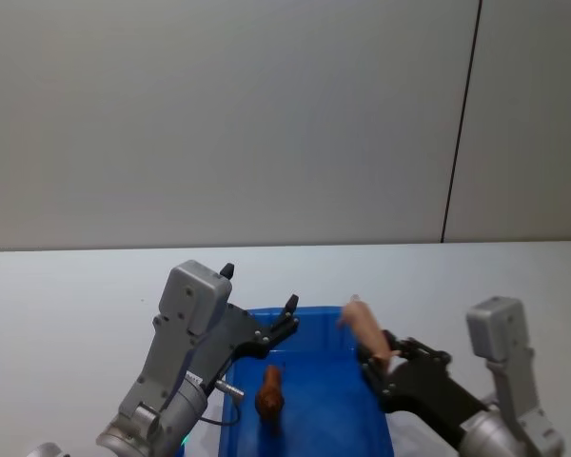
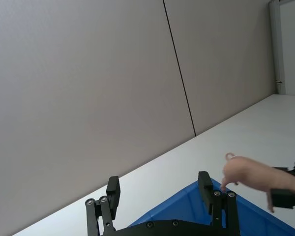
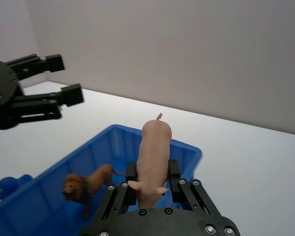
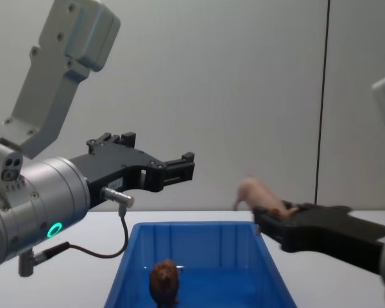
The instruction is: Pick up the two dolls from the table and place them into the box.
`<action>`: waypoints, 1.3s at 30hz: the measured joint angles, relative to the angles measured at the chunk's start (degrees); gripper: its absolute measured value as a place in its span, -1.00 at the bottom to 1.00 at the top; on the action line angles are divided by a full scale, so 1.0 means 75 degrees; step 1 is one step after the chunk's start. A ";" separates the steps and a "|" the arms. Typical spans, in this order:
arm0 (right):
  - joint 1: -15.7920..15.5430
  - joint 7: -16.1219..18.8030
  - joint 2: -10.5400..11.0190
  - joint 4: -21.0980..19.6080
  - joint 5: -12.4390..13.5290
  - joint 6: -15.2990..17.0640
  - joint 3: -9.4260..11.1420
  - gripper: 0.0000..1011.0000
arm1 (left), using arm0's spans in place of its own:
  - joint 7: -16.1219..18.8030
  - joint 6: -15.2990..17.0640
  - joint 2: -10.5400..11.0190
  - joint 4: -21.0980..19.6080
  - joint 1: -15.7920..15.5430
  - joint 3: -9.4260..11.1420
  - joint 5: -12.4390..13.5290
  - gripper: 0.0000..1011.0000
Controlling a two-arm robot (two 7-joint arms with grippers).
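**Bench** (image 1: 76, 305): flat white top that carries the box, with a grey wall (image 1: 266, 114) behind it. A dark vertical seam (image 1: 462, 124) runs down the wall toward the right.

**Left gripper** (image 2: 158, 184): black, with its fingers spread wide and nothing between them. It is raised over the far left corner of the box and reaches forward. A green ring light (image 4: 54, 229) glows on the arm's grey housing.

**Box** (image 4: 199, 226): bright blue plastic bin with sloped walls and a thick rim. It sits on the bench between the two arms, long axis running away from the robot.

**Lion figure** (image 1: 269, 392): reddish-brown with a dark mane, standing upright on the box floor left of centre. Its long axis runs along the box, head toward the robot and tail toward the far wall.

**Pig figure** (image 3: 155, 152): pale pink and elongated, held in the air above the far right corner of the box, clear of the rim. Its head end is in the gripper. The rump and curled tail point away from the robot, tilted upward and a little leftward.

**Right gripper** (image 3: 152, 169): black, clamped on the front end of the pig figure, one finger on each flank.
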 joint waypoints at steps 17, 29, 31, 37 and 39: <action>0.0894 0.0915 -0.0575 0.1124 0.0212 0.0059 -0.0259 0.30 | 0.0000 0.0000 0.0000 0.0000 0.0000 0.0000 0.0000 0.98; 0.0879 0.0339 -0.0587 0.1039 0.0050 0.0391 -0.0290 0.96 | 0.0000 0.0000 0.0000 0.0000 0.0000 0.0000 0.0000 0.98; 0.0839 0.0214 -0.0564 0.0960 0.0008 0.0421 -0.0286 0.98 | 0.0000 0.0000 0.0000 0.0000 0.0000 0.0000 0.0000 0.98; 0.0622 -0.0248 -0.0433 0.0607 -0.0110 0.0505 -0.0248 0.98 | 0.0000 0.0000 0.0000 0.0000 0.0000 0.0000 0.0000 0.98; 0.0519 -0.0414 -0.0367 0.0448 -0.0139 0.0524 -0.0219 0.98 | 0.0000 0.0000 0.0000 0.0000 0.0000 0.0000 0.0000 0.98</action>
